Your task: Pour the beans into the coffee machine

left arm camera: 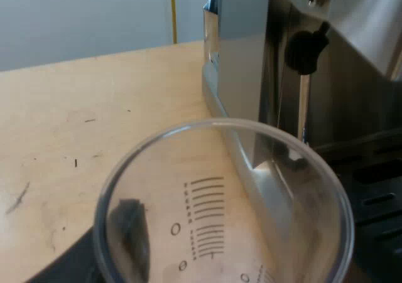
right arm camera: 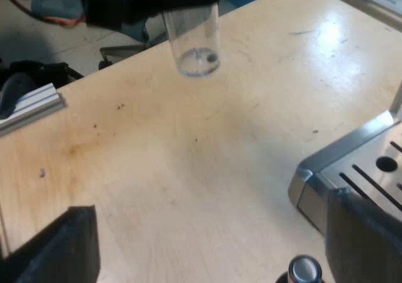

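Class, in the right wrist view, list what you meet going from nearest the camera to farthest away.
right pincer → espresso machine → measuring glass, held in the left pincer

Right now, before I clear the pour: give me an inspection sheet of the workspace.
Surface: wooden table, scuffed, with a brownish stain and small dark marks.
Job's things: measuring glass held off the table, a dark speck or two at its bottom; espresso machine, its drip tray corner near the right tool.
Clutter: small round metal-capped item by the tray corner, cannot identify.
Grippers: left tool shut on the measuring glass; right tool open, holding nothing.
Cables: orange-red wires near the left tool.
Surroundings: pale wall with a yellow strip; aluminium rail past the table edge.
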